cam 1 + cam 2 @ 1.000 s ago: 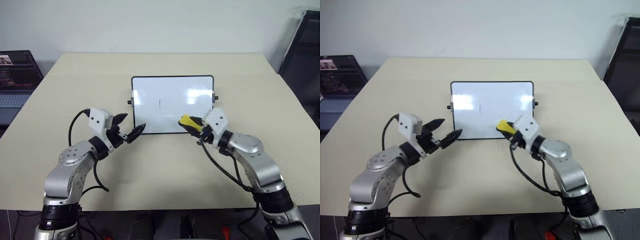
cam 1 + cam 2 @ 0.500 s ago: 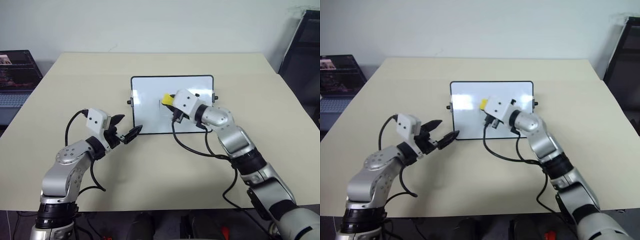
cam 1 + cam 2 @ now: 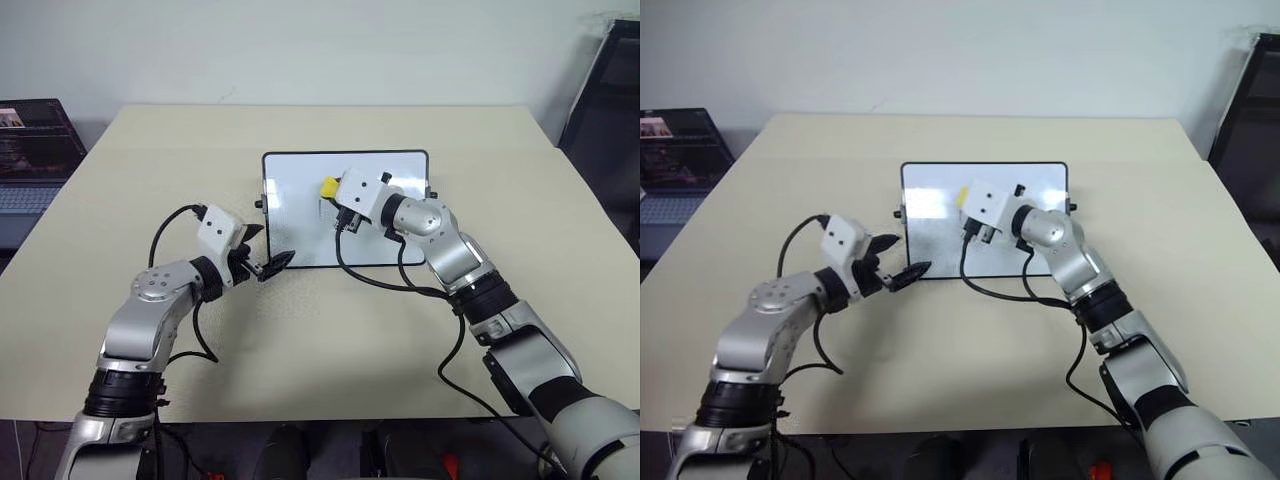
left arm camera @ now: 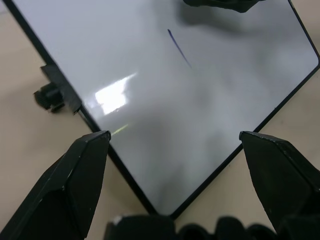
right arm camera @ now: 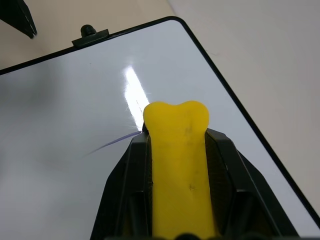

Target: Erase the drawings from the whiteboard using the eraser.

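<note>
Bare worktop (image 3: 330,330) all round the whiteboard (image 3: 300,215), open to a pincer from near edge and both sides. Over the board's middle, blocked by right pincer (image 3: 332,190) clamping the eraser (image 3: 328,187). Near left corner straddled by spread left pincer (image 3: 262,250).

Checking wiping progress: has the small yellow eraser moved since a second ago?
Yes. The small yellow eraser went from the white black-framed whiteboard's near edge up over its middle.

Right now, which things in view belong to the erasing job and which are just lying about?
Job:
whiteboard
eraser, clamped in right gripper
pen stroke on the board
left gripper, open at the board's near corner

Lying about:
laptop beside the table
</note>
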You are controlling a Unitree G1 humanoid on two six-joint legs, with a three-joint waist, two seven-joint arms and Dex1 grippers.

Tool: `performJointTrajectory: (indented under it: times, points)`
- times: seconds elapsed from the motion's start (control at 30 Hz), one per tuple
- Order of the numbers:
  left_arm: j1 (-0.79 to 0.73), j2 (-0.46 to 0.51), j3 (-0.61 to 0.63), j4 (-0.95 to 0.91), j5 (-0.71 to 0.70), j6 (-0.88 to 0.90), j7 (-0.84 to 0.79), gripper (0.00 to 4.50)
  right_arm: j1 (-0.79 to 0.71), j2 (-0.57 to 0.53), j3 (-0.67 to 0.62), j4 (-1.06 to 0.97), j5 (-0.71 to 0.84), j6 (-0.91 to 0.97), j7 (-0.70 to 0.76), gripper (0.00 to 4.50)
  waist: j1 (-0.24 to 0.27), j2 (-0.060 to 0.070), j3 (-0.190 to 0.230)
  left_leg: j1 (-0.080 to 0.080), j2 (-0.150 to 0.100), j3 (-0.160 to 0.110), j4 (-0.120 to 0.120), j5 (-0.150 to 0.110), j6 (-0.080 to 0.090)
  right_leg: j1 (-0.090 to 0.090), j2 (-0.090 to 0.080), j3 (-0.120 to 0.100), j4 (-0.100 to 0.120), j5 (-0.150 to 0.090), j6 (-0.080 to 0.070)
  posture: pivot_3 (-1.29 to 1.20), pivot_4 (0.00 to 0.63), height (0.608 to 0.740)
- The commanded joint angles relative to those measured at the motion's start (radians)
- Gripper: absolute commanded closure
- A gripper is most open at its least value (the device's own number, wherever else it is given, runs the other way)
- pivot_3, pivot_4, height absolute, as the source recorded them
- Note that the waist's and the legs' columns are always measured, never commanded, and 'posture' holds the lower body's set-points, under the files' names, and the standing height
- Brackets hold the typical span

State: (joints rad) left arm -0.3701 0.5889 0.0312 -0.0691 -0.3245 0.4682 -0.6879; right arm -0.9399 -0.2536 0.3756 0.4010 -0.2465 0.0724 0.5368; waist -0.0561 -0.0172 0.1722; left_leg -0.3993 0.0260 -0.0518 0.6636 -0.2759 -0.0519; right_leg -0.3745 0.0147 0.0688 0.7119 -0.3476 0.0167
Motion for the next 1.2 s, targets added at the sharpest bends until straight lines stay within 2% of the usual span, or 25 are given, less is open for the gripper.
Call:
performJointTrajectory:
  times: [0.03,0.5,0.73,0.9,1.0,1.2]
  points:
    - [-0.022,-0.011,-0.01,0.003,0.015,-0.029,-0.008,0.0,-0.039,0.01,-0.019,-0.001,-0.005,-0.044,-0.008,3.4,-0.002,0.0,0.0,0.0,0.0,0.0,0.0,0.0,0.0,0.0,0.0,0.0,0.0,0.0,0.0,0.0,0.15,0.74]
    - [0.026,-0.021,0.017,-0.03,-0.014,-0.019,-0.046,0.0,-0.106,0.053,0.045,0.266,-0.095,-0.128,0.006,3.4,-0.002,0.0,0.0,0.0,0.0,0.0,0.0,0.0,0.0,0.0,0.0,0.0,0.001,0.0,0.0,0.0,0.15,0.74]
    - [0.04,-0.023,0.02,-0.056,-0.02,-0.007,-0.038,0.0,-0.027,0.001,0.091,0.197,-0.118,-0.109,0.133,3.4,0.0,0.0,0.0,0.001,0.0,-0.001,0.001,0.0,0.0,0.001,0.0,-0.001,0.001,0.0,0.0,0.0,0.15,0.74]
    - [0.033,-0.029,0.016,-0.074,-0.021,0.012,-0.028,0.0,0.003,-0.023,0.131,0.134,-0.159,-0.118,0.168,3.4,-0.001,0.0,0.0,0.001,0.0,-0.001,0.002,0.0,0.0,0.001,0.0,0.0,0.002,0.0,0.0,0.0,0.15,0.74]
    - [0.031,-0.031,0.014,-0.085,-0.023,0.024,-0.023,0.0,0.004,-0.019,0.131,0.122,-0.176,-0.121,0.144,3.4,-0.001,0.0,0.0,0.002,0.0,-0.001,0.002,0.0,0.0,0.001,0.0,-0.001,0.003,0.0,0.0,0.0,0.15,0.74]
    - [0.038,-0.03,0.016,-0.104,-0.027,0.041,-0.019,0.0,-0.072,0.013,0.06,0.179,-0.198,-0.123,-0.055,3.4,-0.001,0.0,0.0,0.002,0.0,0.0,0.002,0.0,-0.001,0.001,0.0,0.0,0.003,0.0,0.0,0.0,0.15,0.74]
